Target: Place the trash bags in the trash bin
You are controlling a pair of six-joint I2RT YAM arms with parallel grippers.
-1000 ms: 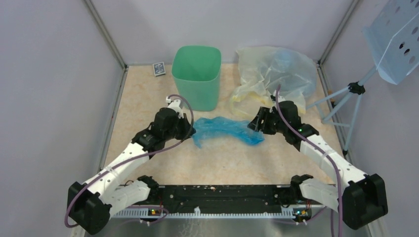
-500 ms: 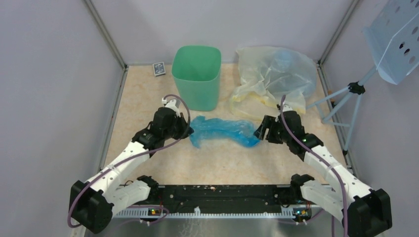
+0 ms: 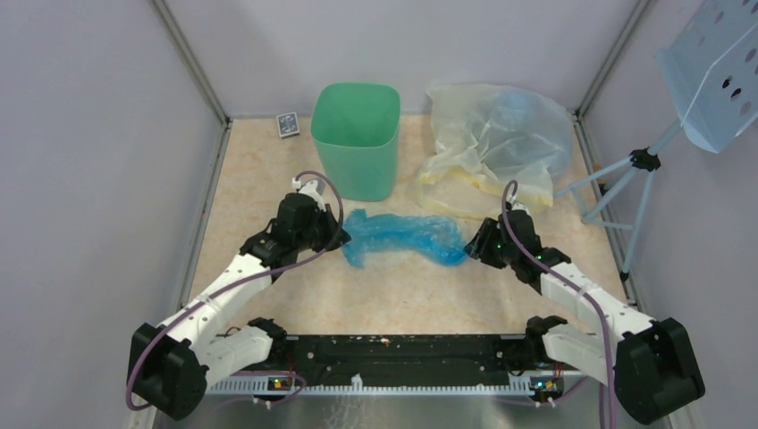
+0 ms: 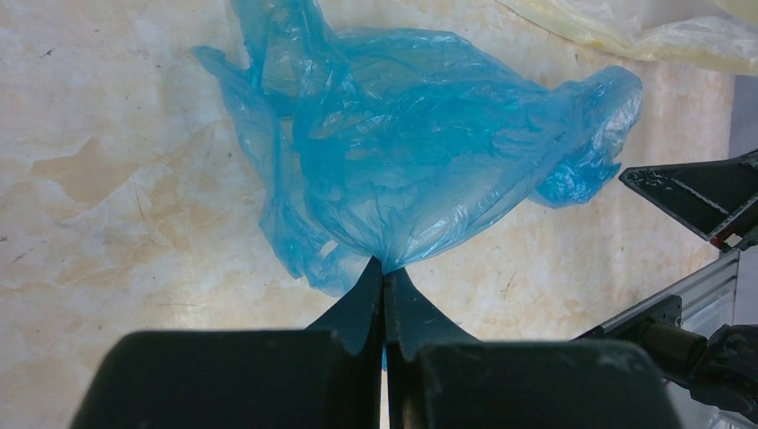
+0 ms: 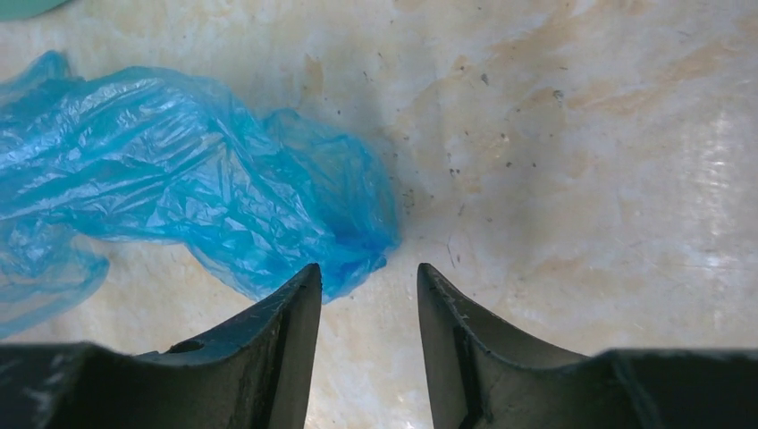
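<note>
A crumpled blue trash bag [image 3: 402, 236] [image 4: 402, 152] [image 5: 170, 170] lies stretched across the middle of the table. My left gripper [image 3: 344, 238] [image 4: 384, 268] is shut on its left end, the plastic pinched between the fingertips. My right gripper [image 3: 472, 247] [image 5: 366, 273] stands open at the bag's right end, with the bag's edge partly between its fingertips. The green trash bin [image 3: 356, 138] stands upright behind the bag. A heap of pale yellowish and light blue trash bags [image 3: 496, 138] sits at the back right.
A small dark card box [image 3: 287, 124] lies at the back left beside the bin. A tripod with a perforated light-blue panel [image 3: 715, 71] stands against the right wall. Metal frame rails border the tabletop [image 3: 268, 170].
My right gripper has moved right and toward the near edge, at the blue bag's right end, and its jaws are now narrower. The left gripper keeps its hold and has barely moved.
</note>
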